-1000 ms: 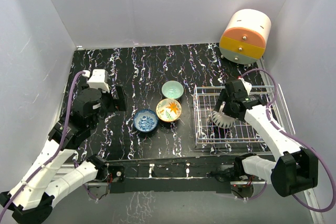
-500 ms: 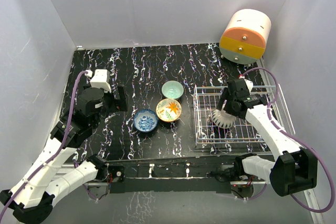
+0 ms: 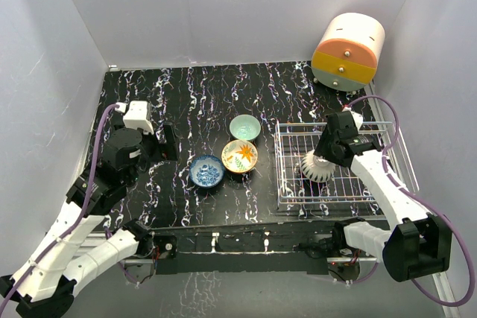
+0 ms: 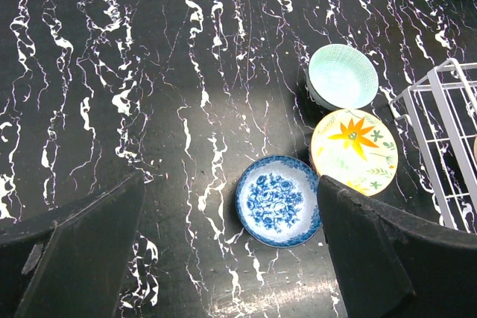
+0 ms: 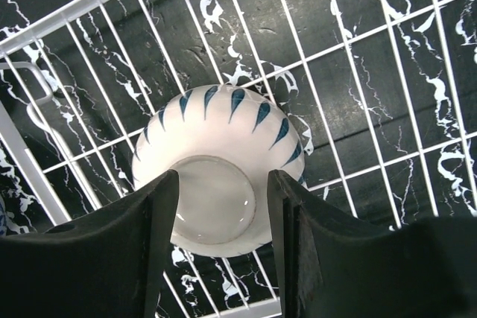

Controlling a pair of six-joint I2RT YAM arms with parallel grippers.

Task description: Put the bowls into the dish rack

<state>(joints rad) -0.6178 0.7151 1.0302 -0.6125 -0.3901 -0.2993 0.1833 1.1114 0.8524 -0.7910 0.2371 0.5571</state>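
The right arm reaches out over the dish rack [image 3: 328,200], and the right gripper [image 5: 223,176] straddles the foot of one upturned white bowl [image 3: 316,169] lying in the rack's left half; its jaws are parted, but I cannot tell whether they pinch it. The left arm is folded over the table [image 3: 209,94], with the left gripper [image 4: 229,180] spread wide and empty. Three more bowls cluster just left of the rack: a teal bowl [image 3: 244,126], an orange-flower bowl [image 3: 239,155] and a blue floral bowl [image 3: 206,170], with open marbled top between them and the left gripper.

White bowl [image 5: 216,139] with blue petal marks, white dish rack [image 3: 358,184], black white-veined table [image 4: 112,72].
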